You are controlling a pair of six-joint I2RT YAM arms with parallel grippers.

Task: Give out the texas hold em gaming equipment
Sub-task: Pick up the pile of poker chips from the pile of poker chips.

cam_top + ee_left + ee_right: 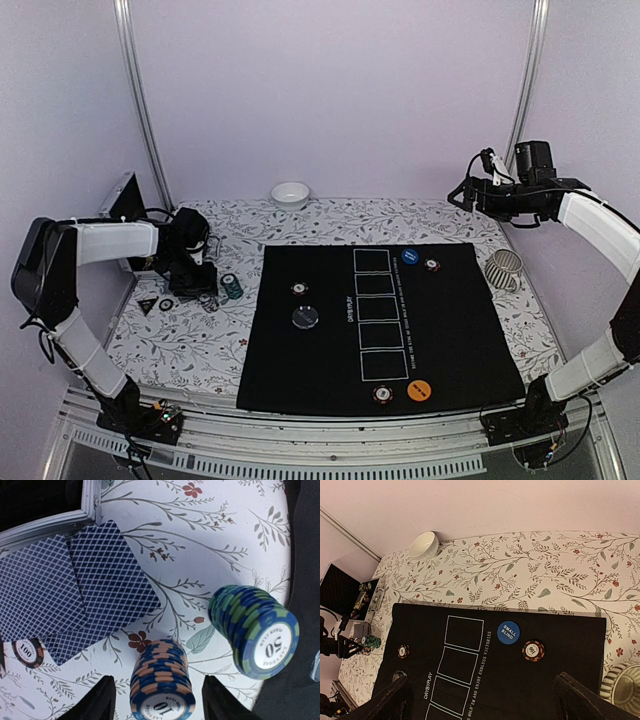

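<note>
Looks down on a floral table (210, 525). Shows two dark fingers (95, 702) flanking, without touching, a blue-and-peach chip stack (161, 685) marked 10. Puts a green-and-blue stack (255, 630) marked 50 just right, overlapping blue-backed cards (75, 600) far left, a lone 100 chip (27, 652) beside them.

Two chip stacks stand on the bench (215, 525): a blue-and-peach "10" stack (161, 682) and a green-and-blue "50" stack (255, 630). Face-down cards (75, 600) overlap just beside them. A blue disc (410, 257), a dark disc (305, 317) and an orange disc (419, 391) lie flat on the mat (460, 330).
</note>
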